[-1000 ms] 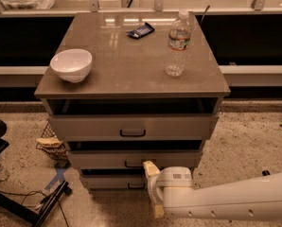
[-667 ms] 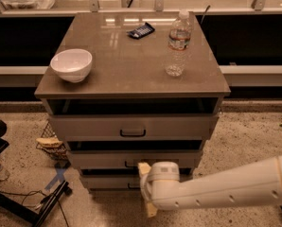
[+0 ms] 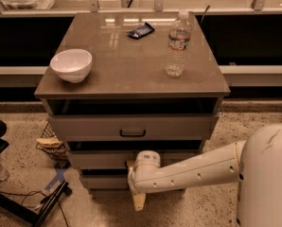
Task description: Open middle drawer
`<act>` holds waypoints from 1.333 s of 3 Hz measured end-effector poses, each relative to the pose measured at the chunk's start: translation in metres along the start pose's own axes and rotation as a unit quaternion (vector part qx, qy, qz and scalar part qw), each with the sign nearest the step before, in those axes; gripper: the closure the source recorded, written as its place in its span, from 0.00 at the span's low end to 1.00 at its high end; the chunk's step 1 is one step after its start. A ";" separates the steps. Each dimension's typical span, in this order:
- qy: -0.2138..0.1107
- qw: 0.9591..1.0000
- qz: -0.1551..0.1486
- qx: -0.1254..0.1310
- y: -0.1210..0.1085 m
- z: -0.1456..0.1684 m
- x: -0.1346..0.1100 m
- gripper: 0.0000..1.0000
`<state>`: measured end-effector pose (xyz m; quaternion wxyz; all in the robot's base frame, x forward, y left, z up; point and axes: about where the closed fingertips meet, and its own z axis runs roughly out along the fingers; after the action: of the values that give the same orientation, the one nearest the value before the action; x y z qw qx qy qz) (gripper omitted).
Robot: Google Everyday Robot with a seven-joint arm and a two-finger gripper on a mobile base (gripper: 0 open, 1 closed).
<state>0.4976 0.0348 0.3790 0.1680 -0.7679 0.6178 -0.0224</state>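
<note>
The middle drawer (image 3: 96, 160) is the grey-beige front under the top drawer of a low cabinet. Its handle is hidden behind my arm. My gripper (image 3: 138, 195) hangs at the end of the white arm (image 3: 193, 169), which reaches in from the right. The wrist sits right in front of the middle drawer's centre, and the gripper's tip points down in front of the bottom drawer (image 3: 101, 182). Whether it touches the drawer cannot be seen.
The top drawer (image 3: 84, 126) has a black bar handle (image 3: 132, 133). On the cabinet top (image 3: 122, 65) stand a white bowl (image 3: 71, 65), a water bottle (image 3: 178, 44) and a dark packet (image 3: 140, 30). A wire basket (image 3: 49, 143) and black stand legs (image 3: 32, 205) are on the floor at left.
My arm has swung left and a little down, so the wrist now covers the centre of the middle drawer. The drawers have not visibly moved.
</note>
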 end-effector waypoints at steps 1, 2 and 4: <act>0.004 1.000 -0.003 -0.001 0.000 0.004 0.001 0.00; 0.015 1.000 -0.010 -0.009 -0.001 0.015 0.005 0.16; 0.029 0.999 -0.019 -0.016 -0.004 0.030 0.006 0.64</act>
<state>0.5099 0.0362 0.3511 0.1377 -0.7809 0.6081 -0.0379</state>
